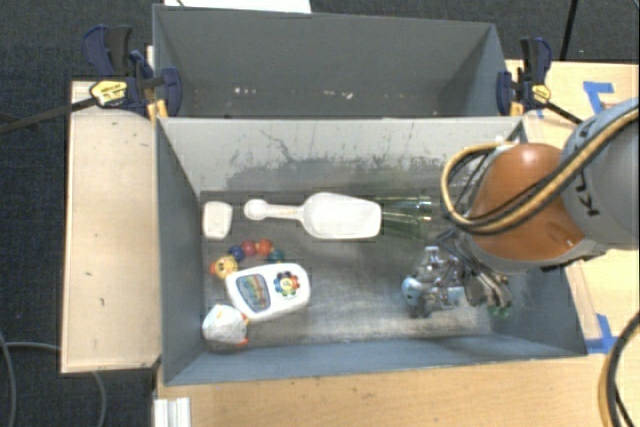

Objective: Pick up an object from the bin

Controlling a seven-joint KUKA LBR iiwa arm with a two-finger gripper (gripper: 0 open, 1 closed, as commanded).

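Six loose things: counted on the floor of the grey bin (330,160), spread from its left wall to a little past the middle.
Scoop: a white plastic scoop (325,215) is laid flat near the middle of the floor, toward the far wall, with its handle turned to the left wall.
Bottle: a clear, greenish bottle (408,213) is laid on its side just beside the scoop's bowl, toward the right wall; its right end is hidden by the arm.
Block: a small white block (217,218) is set near the left wall, just past the tip of the scoop's handle.
Beads: a short row of coloured beads (243,255) is seen between the block and the toy.
Toy: a white toy (268,288) with coloured buttons is placed toward the near left corner.
Lump: a white crumpled lump (223,325) with a touch of red is tucked into the near left corner, just beside the toy.
End effector: the end effector (437,287) is held low over the floor in the right half, toward the near edge, with the bottle nearest to it but apart from it; whether it is spread or pressed together cannot be told.
Bluish bit: a bluish bit (413,291) is seen at its tip; whether it is a thing of the bin or a part of the robot cannot be told.
Arm: the arm's orange cover (520,205), ringed by cables, is seen by the right wall.
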